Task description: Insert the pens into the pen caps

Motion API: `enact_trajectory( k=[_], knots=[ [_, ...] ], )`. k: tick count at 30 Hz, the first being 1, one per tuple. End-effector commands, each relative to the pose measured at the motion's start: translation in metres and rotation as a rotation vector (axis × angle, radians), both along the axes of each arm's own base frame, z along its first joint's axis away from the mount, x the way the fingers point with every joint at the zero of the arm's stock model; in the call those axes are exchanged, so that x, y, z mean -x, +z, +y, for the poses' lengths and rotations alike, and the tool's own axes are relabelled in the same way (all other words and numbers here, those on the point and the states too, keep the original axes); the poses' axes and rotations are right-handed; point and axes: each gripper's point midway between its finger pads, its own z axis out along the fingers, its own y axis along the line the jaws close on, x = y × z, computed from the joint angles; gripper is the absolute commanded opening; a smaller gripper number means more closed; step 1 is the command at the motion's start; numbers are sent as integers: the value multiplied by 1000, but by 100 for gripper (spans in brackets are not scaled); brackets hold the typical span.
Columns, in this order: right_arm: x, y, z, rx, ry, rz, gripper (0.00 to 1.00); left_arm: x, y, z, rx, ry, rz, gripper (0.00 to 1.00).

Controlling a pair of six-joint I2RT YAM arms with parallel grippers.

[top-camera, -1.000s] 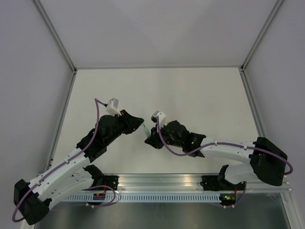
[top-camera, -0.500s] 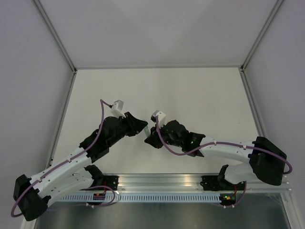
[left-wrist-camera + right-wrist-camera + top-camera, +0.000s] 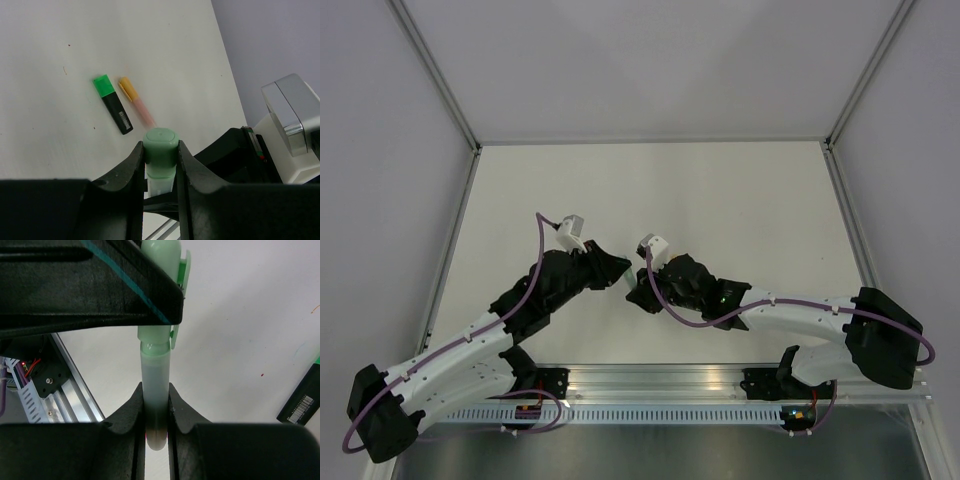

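Note:
In the left wrist view my left gripper is shut on the pale green cap, and the pale green pen runs out below it. In the right wrist view my right gripper is shut on that pen, whose top end sits inside the cap. In the top view the two grippers, left and right, meet above the table's middle. The black pen wears the bright green cap. The orange-pink pen wears the orange cap. Both lie side by side on the table.
The black pen's end also shows at the right edge of the right wrist view. The aluminium rail runs along the near table edge. Grey walls and frame posts close the back and sides.
My left gripper has moved right and down toward the right gripper. The gap with the pen's green tip showing has closed; the cap now sits over the pen's end.

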Motion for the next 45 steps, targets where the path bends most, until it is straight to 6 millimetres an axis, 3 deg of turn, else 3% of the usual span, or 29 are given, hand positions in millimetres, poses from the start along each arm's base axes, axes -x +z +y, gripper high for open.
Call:
enact_trajectory(
  k=[1,2,5,11,17,23,30,33,39,45],
  knots=[
    [-20,29,3,-64,-74,-65,0,10,-13,-4,-64,-80,-16,18],
    [-19,29,4,-61,-68,-64,0,14,-11,-8,-52,-113,-17,28],
    [-19,30,3,-62,-66,-71,0,23,-8,-12,-35,-161,-24,44],
    [-16,36,2,-82,-48,-83,0,27,13,-12,28,-175,-80,64],
    [-9,49,2,-113,-13,-93,0,38,36,-14,30,-258,-173,78],
    [27,79,2,-211,166,-102,0,54,72,-19,34,-367,-238,78],
    [60,109,-5,-323,306,-109,0,70,147,-6,152,-359,-368,79],
    [72,119,-5,-362,361,-103,0,81,167,-5,170,-407,-419,82],
    [95,132,-6,-440,477,-86,0,98,190,-10,221,-503,-527,80],
    [98,135,-6,-457,489,-80,0,102,184,-22,238,-578,-540,71]
  ],
)
